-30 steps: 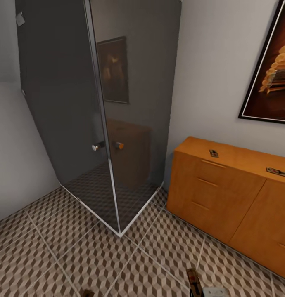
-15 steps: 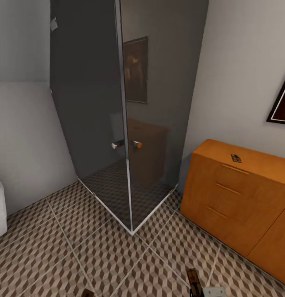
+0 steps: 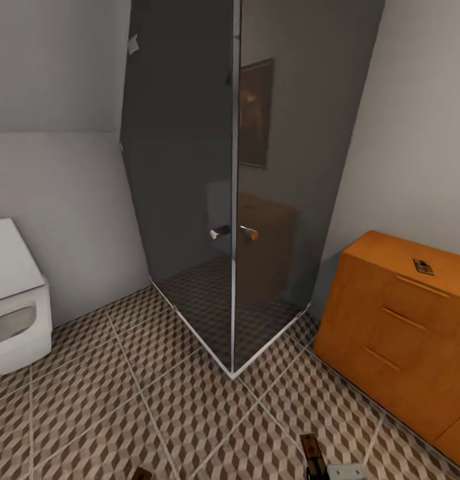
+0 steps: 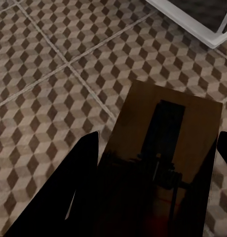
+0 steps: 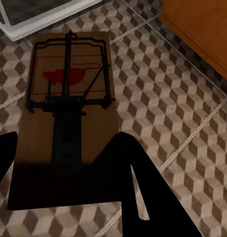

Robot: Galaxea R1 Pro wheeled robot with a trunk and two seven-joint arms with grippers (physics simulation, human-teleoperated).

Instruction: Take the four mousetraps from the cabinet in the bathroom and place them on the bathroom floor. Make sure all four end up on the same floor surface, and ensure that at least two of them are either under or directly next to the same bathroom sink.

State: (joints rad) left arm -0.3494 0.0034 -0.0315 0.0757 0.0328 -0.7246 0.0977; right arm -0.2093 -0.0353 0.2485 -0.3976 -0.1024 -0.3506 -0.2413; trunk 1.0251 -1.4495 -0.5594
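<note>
- Left gripper (image 4: 158,148), black fingers: clamped on a flat brown wooden mousetrap (image 4: 165,143) with dark metal parts; the board sits between both fingers, its near end lost in shadow, a faint red spot barely readable.
- Right gripper (image 5: 64,148), black fingers: clamped on a second flat wooden mousetrap (image 5: 69,98); black wire frame, coiled spring and red patch plain on its far half, near end hidden in shadow between the fingers.
- Head view: that right-hand trap shows as a narrow brown strip (image 3: 313,457) at the frame's lower edge, cut off; a brown scrap of the left one (image 3: 142,474) also at the edge.
- Below both grippers: bathroom floor (image 3: 123,400), large square tiles, brown-beige-white cube pattern, pale grout.
- Beyond the grippers: dark smoked-glass shower enclosure (image 3: 190,200), white base rim, two chrome knobs (image 3: 231,233); glass reflects dimly.
- Ahead and right of the right gripper: low orange-brown wooden cabinet (image 3: 390,333), bar-handled drawers, cut off at the frame edge; a third small mousetrap (image 3: 423,267) lies on its top, detail too small.
- Far left: white square toilet (image 3: 13,300), partly cut off.
</note>
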